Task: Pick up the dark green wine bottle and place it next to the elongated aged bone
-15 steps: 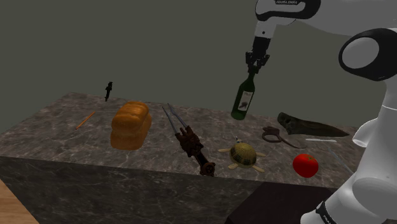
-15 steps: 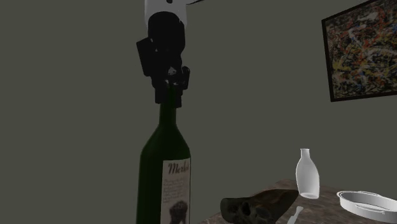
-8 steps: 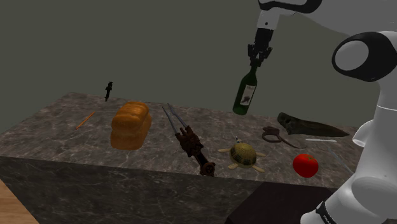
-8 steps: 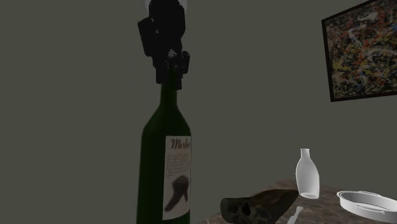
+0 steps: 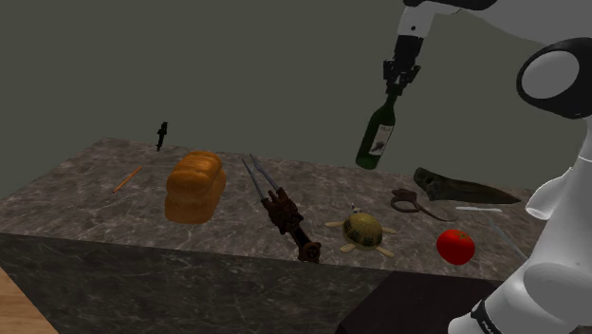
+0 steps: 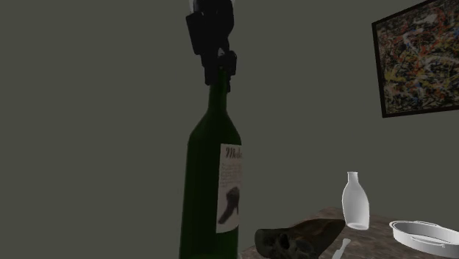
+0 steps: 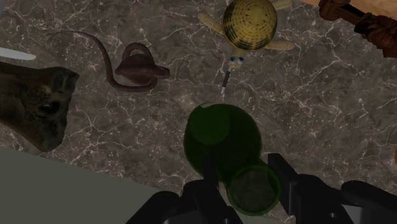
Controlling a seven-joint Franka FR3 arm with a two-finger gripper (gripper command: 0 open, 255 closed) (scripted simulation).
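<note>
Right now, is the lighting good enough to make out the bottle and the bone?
Shoulder view: dim but even, the dark green labelled wine bottle stands out against the grey wall. Second exterior view: darkest, the black tool is nearly a silhouette. Wrist view: the dark elongated bone reads plainly on the marbled top.

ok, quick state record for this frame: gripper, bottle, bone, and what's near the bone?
gripper: shut on the bottle neck
bottle: dark green, labelled, held up above the counter
bone: dark, long, lying flat on the counter, to the shoulder view's right of the bottle
near bone: brown coil beside it; turtle and tomato closer to the stand
placement: not yet done
</note>
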